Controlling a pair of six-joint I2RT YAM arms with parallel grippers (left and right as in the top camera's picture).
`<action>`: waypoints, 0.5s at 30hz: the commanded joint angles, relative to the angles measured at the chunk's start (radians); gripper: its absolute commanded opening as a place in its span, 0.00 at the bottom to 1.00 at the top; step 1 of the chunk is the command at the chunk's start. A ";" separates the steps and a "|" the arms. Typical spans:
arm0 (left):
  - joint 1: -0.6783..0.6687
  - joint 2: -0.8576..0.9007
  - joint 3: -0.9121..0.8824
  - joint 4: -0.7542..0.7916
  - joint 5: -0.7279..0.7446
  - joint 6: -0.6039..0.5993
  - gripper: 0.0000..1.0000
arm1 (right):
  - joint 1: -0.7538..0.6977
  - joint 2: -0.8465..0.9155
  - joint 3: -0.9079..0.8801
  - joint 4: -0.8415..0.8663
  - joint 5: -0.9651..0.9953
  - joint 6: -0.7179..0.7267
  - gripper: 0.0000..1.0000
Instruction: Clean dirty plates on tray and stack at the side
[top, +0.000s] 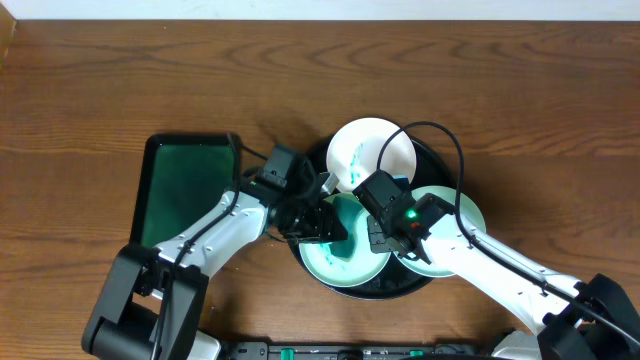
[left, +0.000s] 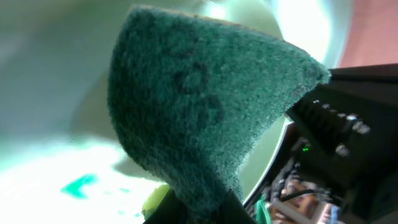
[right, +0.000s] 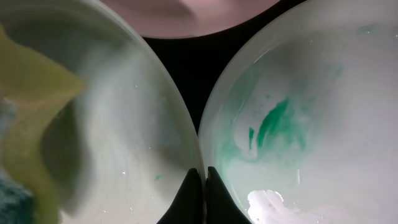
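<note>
On the wooden surface (top: 100, 80), left hand (top: 325, 222) holds its gripped sponge (left: 199, 112) just above a smeared plate (top: 350, 270), right hand (right: 203, 185) shut; firm scrubbing strokes probably come next.

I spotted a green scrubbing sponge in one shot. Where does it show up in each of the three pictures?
Overhead: sponge at centre, partly hidden beneath the left gripper.
Left wrist: it fills the middle.
Right wrist: far left edge, yellow side showing.
Shared landmark: the white plate beneath it.
</note>
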 joint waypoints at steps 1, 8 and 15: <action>-0.003 -0.002 -0.040 0.075 0.143 -0.087 0.08 | 0.021 0.006 0.017 -0.001 -0.013 -0.011 0.01; -0.034 -0.002 -0.076 0.167 0.168 -0.144 0.07 | 0.020 0.006 0.017 0.008 -0.024 -0.011 0.01; -0.095 -0.002 -0.101 0.212 0.080 -0.217 0.08 | 0.019 0.006 0.017 0.006 -0.031 -0.011 0.01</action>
